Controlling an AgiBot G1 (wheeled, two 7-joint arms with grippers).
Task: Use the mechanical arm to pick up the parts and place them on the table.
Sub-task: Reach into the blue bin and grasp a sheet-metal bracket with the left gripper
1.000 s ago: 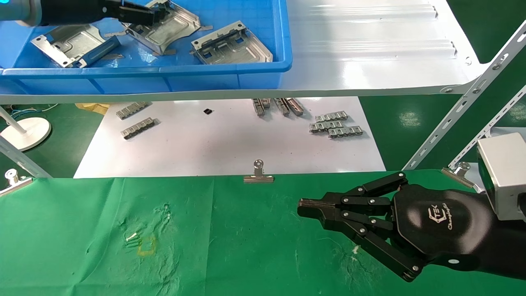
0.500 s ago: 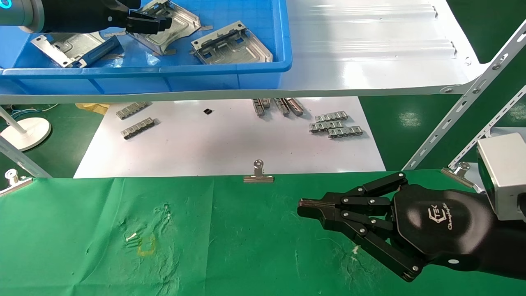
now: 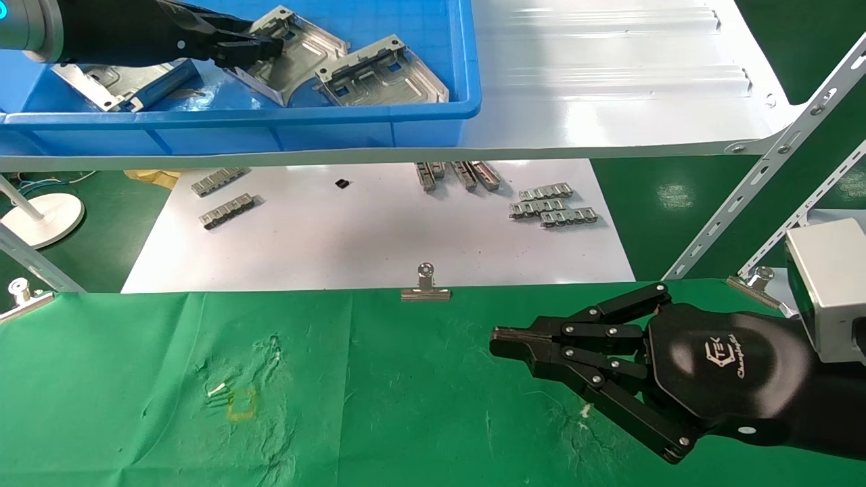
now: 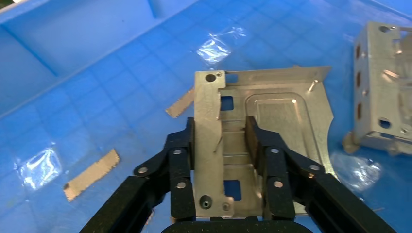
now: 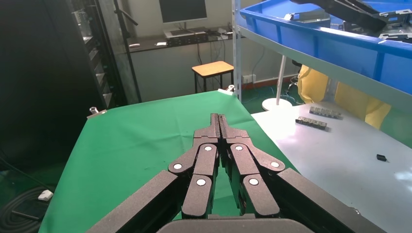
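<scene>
The left gripper (image 4: 219,145), reaching into the blue bin (image 3: 379,122) on the shelf beyond the far left corner of the table (image 3: 135,392), is closing on one part (image 4: 265,114) across its raised flange, one finger pad on each side. Compared with half a second ago, that plate has tipped up and shifted toward the neighbouring part (image 3: 382,73), its near edge off the bin floor; in my judgement the grasp is still being made and the lift has yet to begin, with the carry to the green cloth outstanding. The part between the fingers is silvery stamped sheet metal with an embossed panel, small rectangular cut-outs and corner holes. A third part (image 3: 101,84) lies under the arm. The right gripper (image 3: 500,341), fingers pressed together, is parked over the table's near right corner.
</scene>
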